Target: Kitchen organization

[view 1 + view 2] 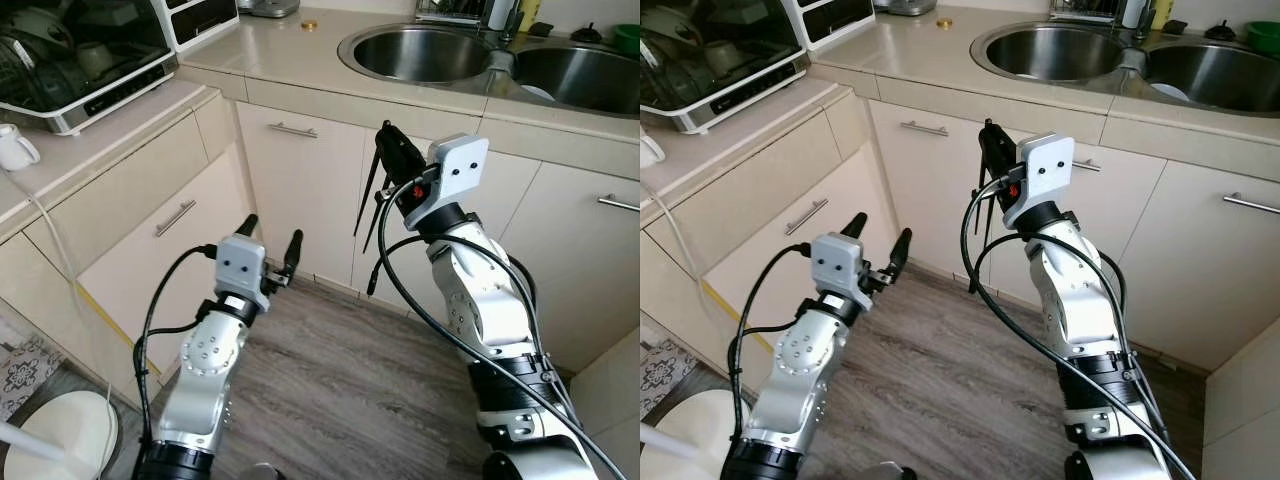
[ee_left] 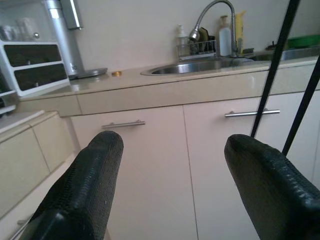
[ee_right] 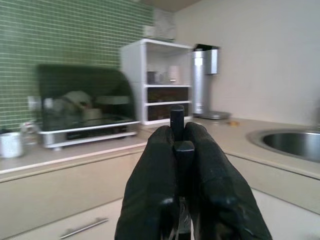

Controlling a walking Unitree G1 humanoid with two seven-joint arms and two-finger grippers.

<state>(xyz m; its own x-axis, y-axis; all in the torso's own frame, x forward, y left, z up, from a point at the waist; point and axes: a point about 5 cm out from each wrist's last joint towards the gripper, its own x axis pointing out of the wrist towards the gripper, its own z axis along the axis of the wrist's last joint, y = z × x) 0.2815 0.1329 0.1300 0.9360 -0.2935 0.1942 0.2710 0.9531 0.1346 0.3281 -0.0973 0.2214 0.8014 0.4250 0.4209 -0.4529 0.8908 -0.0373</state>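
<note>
My right gripper is raised in front of the sink cabinet, shut on the top of two black chopsticks. The two thin chopsticks hang down in front of the cabinet door. In the right wrist view both fingers press on the top ends of the black chopsticks. My left gripper is held lower, over the wood floor near the corner cabinets. It is open with nothing between its fingers. The chopsticks cross the left wrist view.
An L-shaped beige counter holds a dish dryer, a white mug, a small gold item and a double sink. Cabinet doors with metal handles face me. A white round base with a pole stands low at my left.
</note>
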